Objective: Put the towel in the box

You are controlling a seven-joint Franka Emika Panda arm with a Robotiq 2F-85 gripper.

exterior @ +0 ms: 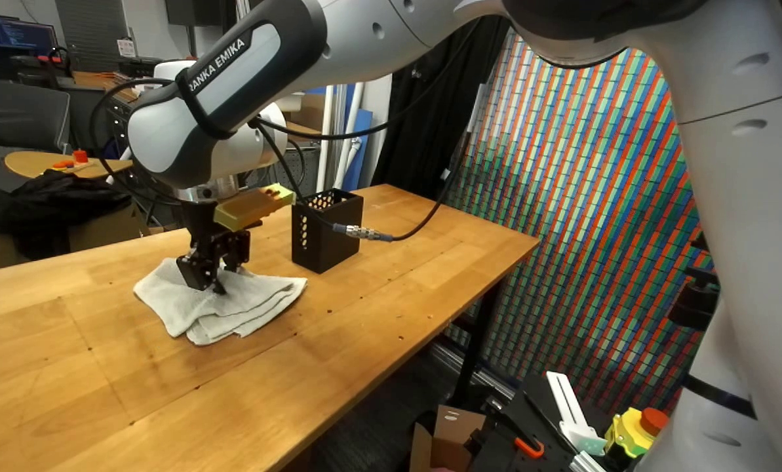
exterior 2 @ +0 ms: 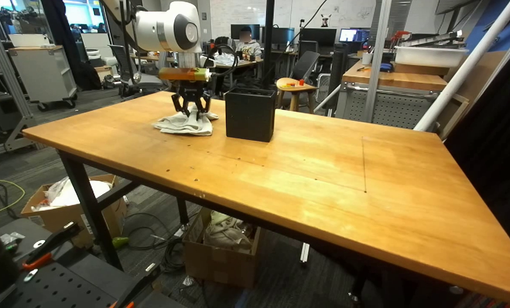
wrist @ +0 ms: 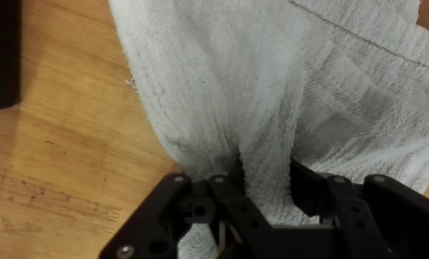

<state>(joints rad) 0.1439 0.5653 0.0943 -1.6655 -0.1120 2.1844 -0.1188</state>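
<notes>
A pale grey-white towel (exterior: 253,305) lies folded and rumpled on the wooden table, and it also shows in an exterior view (exterior 2: 184,126). My gripper (exterior: 215,278) points down into the towel, and it shows in an exterior view (exterior 2: 193,114) too. In the wrist view, a bunched fold of the towel (wrist: 214,79) fills the gap between the two pads of my gripper (wrist: 266,180), touching both. The fingertips are partly hidden by cloth. The rest of the towel lies on the table. An open-topped black box (exterior: 328,236) stands upright beside the towel, shown also in an exterior view (exterior 2: 250,115).
The wooden table (exterior: 338,347) carries the towel and box; its long edge (exterior 2: 255,216) shows in an exterior view. A black cable with a metal connector (exterior: 364,233) hangs across the view of the box. The box's dark side (wrist: 0,54) shows at the wrist view's upper left.
</notes>
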